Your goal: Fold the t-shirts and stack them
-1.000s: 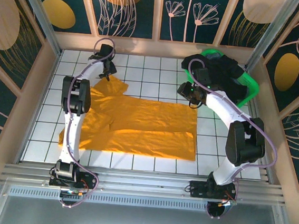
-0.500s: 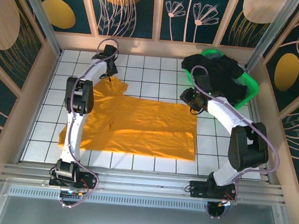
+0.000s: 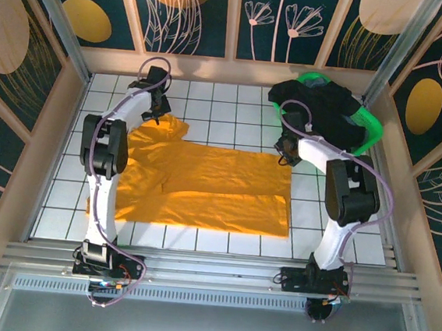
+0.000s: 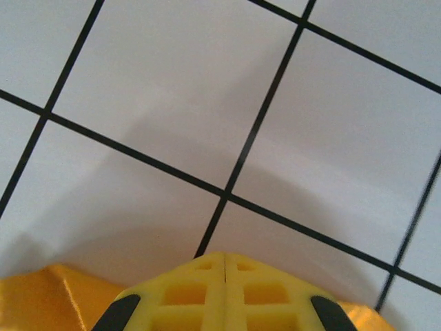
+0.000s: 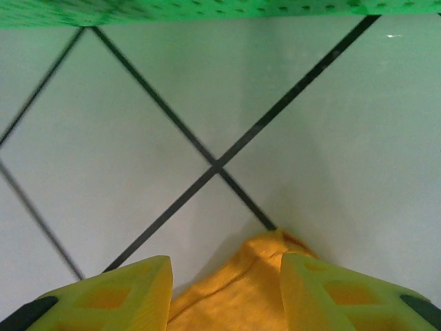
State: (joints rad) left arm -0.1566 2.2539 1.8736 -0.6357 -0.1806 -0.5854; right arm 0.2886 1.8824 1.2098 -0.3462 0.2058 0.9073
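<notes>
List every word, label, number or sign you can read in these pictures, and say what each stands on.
None can be read.
The orange shirt and black shirt are plain, with no print in view.
The basket shows no label.
The wall panels carry leaf and flower patterns, no lettering.
The tiles are blank.

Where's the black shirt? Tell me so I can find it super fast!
Look at the white tiled table and go to its far right corner, where a green plastic basket sits. The black cloth t-shirt is bunched up in a heap in that basket, spilling over its rim. The other shirt, a mustard-yellow t-shirt, lies spread flat on the tiles instead.
</notes>
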